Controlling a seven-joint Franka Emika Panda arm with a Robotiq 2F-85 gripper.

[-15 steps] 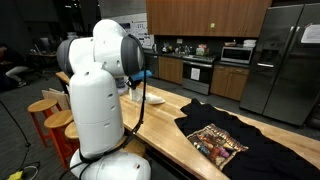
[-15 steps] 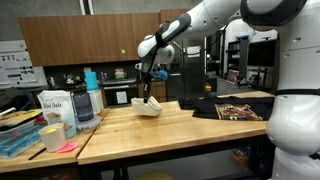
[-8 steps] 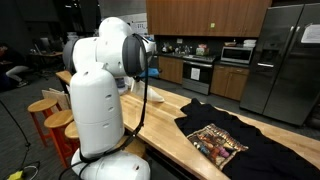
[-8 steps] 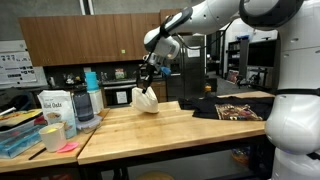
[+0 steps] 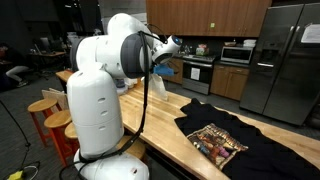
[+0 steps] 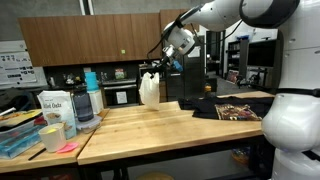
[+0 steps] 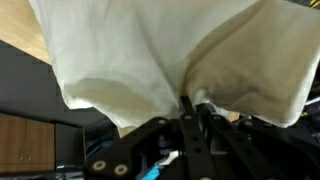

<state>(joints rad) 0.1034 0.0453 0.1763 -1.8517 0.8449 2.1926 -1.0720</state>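
The gripper (image 6: 161, 66) is clenched on the top edge of a white cloth (image 6: 149, 90). The cloth hangs just beneath it (long axis vertical), its lower end still at the wooden table (image 6: 150, 126).

1 wht cloth (image 6: 149, 88), 1 blk tee (image 5: 262, 140)

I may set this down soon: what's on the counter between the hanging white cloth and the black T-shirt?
Nothing: in an exterior view the wooden counter is bare between the white cloth held by the gripper and the black T-shirt.
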